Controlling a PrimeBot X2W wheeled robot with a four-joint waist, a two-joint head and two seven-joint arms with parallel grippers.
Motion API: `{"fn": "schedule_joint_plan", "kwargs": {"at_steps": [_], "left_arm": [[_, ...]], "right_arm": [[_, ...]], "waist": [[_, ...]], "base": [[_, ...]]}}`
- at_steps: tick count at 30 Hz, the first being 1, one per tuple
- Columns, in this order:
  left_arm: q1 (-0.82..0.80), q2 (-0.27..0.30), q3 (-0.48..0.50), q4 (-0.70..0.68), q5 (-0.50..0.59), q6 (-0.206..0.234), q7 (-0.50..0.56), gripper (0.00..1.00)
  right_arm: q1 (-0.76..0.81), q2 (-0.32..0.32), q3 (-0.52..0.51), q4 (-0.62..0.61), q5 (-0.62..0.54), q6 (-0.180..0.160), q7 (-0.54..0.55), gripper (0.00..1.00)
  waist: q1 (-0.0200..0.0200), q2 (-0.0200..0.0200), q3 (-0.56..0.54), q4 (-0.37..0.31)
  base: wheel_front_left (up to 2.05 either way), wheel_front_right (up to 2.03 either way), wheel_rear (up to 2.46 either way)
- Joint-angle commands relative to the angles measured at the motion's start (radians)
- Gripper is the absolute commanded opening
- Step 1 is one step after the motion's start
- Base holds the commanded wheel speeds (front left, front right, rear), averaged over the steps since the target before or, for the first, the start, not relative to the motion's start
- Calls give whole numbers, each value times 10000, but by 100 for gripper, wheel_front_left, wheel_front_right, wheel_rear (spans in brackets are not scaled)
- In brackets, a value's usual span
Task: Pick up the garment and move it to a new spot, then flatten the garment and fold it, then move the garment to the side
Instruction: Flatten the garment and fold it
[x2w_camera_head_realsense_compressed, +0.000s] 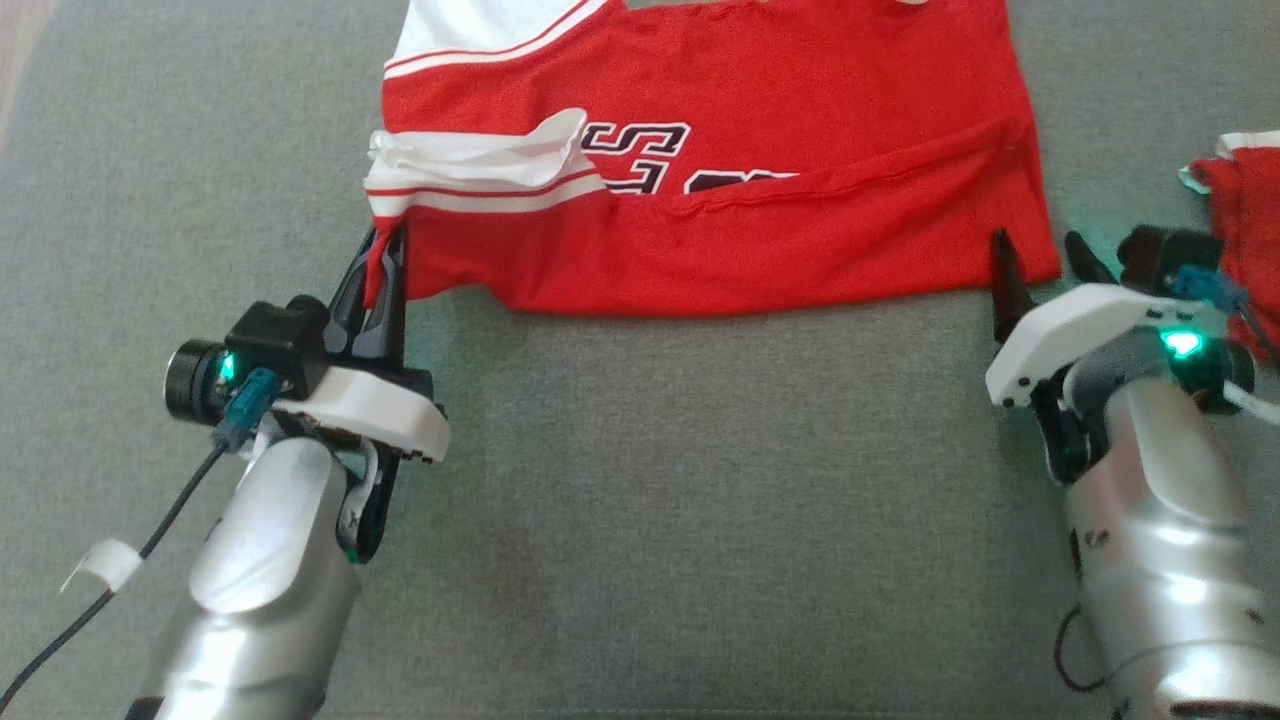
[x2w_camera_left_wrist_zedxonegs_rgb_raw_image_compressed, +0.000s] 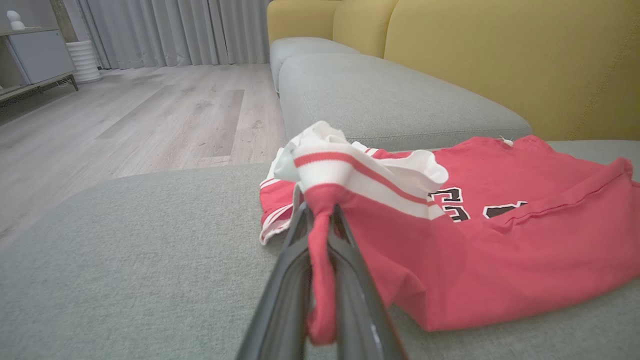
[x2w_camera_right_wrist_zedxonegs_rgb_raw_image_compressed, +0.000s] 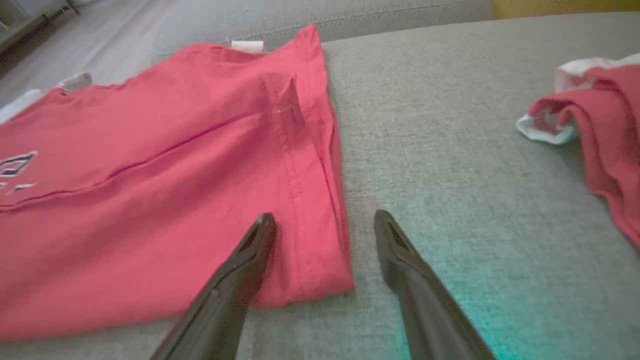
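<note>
Because the garment (x2w_camera_head_realsense_compressed: 800, 250) looks limp and light, left gripper (x2w_camera_head_realsense_compressed: 388, 245) pinches its 8 o'clock corner; right gripper (x2w_camera_head_realsense_compressed: 1035, 248) gapes empty.

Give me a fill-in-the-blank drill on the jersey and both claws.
1. The left claw is ____ on a corner of the red jersey.
2. The right claw stands ____ at the jersey's other near corner.
3. The sleeve trim is ____ with a red stripe.
4. Another red garment lies to the robot's ____.
Missing: shut; open; white; right.
</note>
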Motion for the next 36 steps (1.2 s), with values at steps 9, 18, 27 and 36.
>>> {"fn": "schedule_joint_plan", "kwargs": {"at_steps": [9, 18, 27, 36], "left_arm": [[-435, 203, 201, -131, -30, 44, -29, 0], [219, 545, 414, 372, -329, 114, -23, 0], [1690, 1019, 228, 330, -580, -98, 567, 0], [2893, 1303, -16, -696, -783, -119, 1404, 0]], "right_arm": [[-646, -5, 264, 1078, -1150, -7, 167, 0], [-230, -5, -362, 1163, -1068, -7, -850, 0], [903, -5, -334, 580, -538, -7, -666, 0], [2568, -5, -244, -1402, -212, -7, 933, 0]], "waist": [[-1, 0, 33, 281], [-1, 0, -827, -45], [-1, 0, -1882, -511], [-1, 0, -2371, -647]], "base": [[0, 0, 0], [0, 0, 0], [0, 0, 0], [0, 0, 0]]}}
